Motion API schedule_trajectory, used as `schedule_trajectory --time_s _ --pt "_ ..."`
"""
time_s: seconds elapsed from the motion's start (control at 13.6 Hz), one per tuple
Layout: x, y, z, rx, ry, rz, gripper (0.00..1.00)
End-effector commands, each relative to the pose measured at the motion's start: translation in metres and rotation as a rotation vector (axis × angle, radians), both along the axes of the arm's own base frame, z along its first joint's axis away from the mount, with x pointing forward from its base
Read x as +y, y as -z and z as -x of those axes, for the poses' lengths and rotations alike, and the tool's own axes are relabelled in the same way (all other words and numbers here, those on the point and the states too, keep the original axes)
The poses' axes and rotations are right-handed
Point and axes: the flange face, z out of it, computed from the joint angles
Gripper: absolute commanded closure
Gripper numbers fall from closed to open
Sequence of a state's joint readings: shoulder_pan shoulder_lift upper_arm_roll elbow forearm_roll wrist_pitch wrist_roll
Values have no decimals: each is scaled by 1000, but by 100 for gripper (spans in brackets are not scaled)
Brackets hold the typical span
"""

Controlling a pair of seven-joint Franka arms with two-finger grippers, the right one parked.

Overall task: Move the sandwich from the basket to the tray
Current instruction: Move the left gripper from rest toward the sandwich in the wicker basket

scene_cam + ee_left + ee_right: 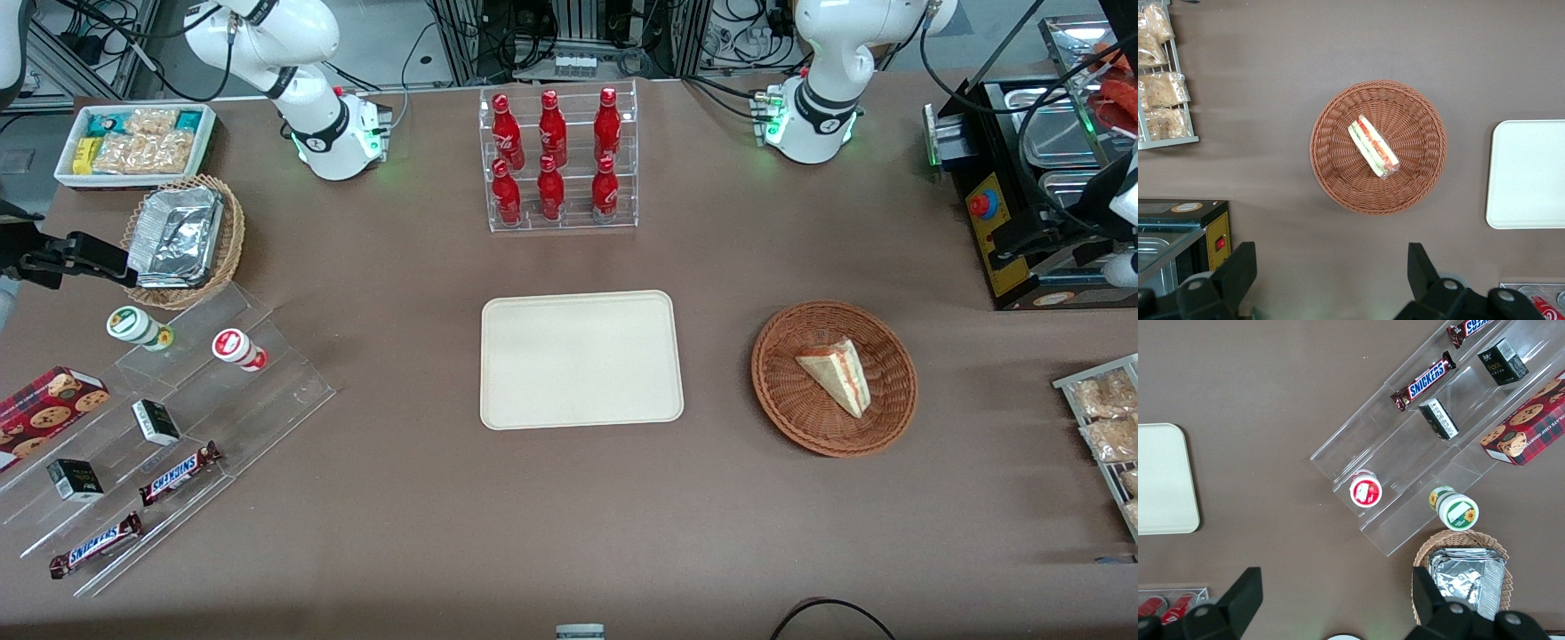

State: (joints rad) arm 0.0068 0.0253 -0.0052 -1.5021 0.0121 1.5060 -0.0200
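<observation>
The sandwich (836, 373) (1373, 148), a pale bread wedge with red, orange and green filling, lies in the round reddish-brown basket (782, 400) (1338, 180). The cream tray (582, 360) (1528, 173) sits bare beside the basket, toward the parked arm's end of the table. My gripper (1330, 253) (1022, 249) hangs high over the table near the black machine, farther from the front camera than the basket. It is open, with only tabletop between its black fingers (1245, 257), and well apart from the sandwich.
A black machine with a red button (1005, 222) (1205, 227) stands close to the gripper. A wire rack of snack packets (1102, 418) (1165, 87) lies at the working arm's end. A clear rack of red bottles (556, 160) stands farther back than the tray.
</observation>
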Motion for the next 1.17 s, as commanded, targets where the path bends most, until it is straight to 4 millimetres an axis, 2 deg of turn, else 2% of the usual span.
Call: schedule_trajectory --time_s 0.0,0.15,0.22,0.37,0.51,0.59,0.88,0.95,1.1 --pt "-3 -13 6 -9 -10 -11 0" --pt "-2 -2 1 -1 -16 -19 0" --pt "-2 11 -3 13 -20 -31 0" --pt "-15 57 1 7 -8 -40 0" --pt "-26 99 7 -73 -156 -33 0" --pt "-37 120 9 -107 -211 -26 0" --pt "-54 187 16 -170 -479 17 0" --pt "-56 204 21 -193 -515 31 0" --pt "-57 242 18 -191 -584 47 0"
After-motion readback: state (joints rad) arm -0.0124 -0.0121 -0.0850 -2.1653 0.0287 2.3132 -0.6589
